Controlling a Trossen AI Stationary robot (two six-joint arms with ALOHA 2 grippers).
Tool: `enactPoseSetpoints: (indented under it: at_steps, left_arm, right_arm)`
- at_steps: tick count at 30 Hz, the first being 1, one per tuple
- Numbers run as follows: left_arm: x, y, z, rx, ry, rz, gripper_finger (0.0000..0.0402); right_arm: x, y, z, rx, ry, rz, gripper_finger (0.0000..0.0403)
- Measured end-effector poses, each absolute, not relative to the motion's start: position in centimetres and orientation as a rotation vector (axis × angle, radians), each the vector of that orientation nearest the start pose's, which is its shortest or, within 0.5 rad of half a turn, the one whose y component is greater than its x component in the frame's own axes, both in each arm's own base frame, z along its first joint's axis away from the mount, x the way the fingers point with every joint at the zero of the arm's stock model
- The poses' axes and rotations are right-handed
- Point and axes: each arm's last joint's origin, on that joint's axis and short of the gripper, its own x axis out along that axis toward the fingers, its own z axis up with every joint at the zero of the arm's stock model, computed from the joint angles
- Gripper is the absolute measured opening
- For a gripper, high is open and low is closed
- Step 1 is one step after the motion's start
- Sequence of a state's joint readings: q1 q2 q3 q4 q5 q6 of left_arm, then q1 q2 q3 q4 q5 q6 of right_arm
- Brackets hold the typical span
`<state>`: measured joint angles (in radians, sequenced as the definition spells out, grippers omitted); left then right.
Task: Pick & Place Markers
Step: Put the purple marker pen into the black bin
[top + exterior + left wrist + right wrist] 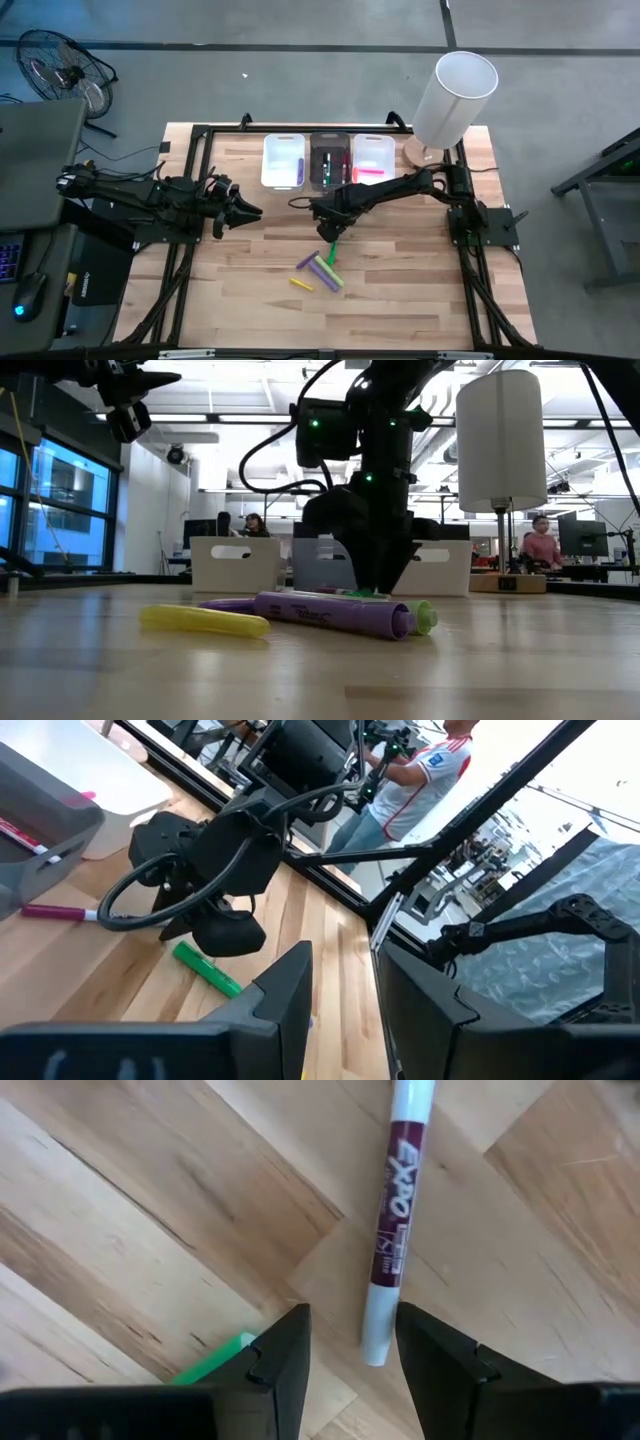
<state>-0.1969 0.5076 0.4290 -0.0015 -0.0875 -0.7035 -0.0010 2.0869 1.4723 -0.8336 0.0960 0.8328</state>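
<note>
Maroon marker (392, 1230) lies below the right hand (352, 1342), fingers parted, holding nothing.

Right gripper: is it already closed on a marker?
No. In the right wrist view the right gripper stands open, the maroon marker lying free on the table.

My right arm is reaching from the table's right edge toward its middle, elbow bent, wrist tipping down. My right gripper (328, 228) is hanging low over the boards, fingers (285, 1355) parted with a gap between them, gripping nothing. My left arm is stretching in from the left edge, held higher. My left gripper (243, 212) is pointing toward the middle, fingers (285, 990) parted, empty.
</note>
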Motion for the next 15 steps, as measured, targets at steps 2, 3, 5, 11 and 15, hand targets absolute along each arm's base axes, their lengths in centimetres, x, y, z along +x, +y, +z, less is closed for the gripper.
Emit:
enactPoseSetpoints:
  at_steps: [2, 3, 5, 11, 15]
  left_arm:
    - [13.21, -2.38, 26.49, -0.692, 0.113, -0.079, 0.0117]
    - [13.2, -2.38, 26.5, -0.692, 0.113, -0.08, 0.0117]
    - [13.2, -2.38, 26.5, -0.692, 0.113, -0.081, 0.0117]
    - [13.2, -2.38, 26.5, -0.692, 0.113, -0.081, 0.0117]
    - [13.2, -2.38, 26.5, -0.692, 0.113, -0.08, 0.0117]
  right_arm:
    - [39.69, -0.32, 14.5, 0.612, 1.316, -0.672, 0.0137]
    - [39.67, -0.32, 14.5, 0.614, 1.317, -0.675, 0.0137]
    - [39.59, -0.29, 14.51, 0.622, 1.321, -0.688, 0.0135]
    - [39.21, -0.14, 14.24, 0.663, 1.347, -0.689, 0.0093]
    - [38.87, -0.02, 13.84, 0.678, 1.366, -0.672, 0.0048]
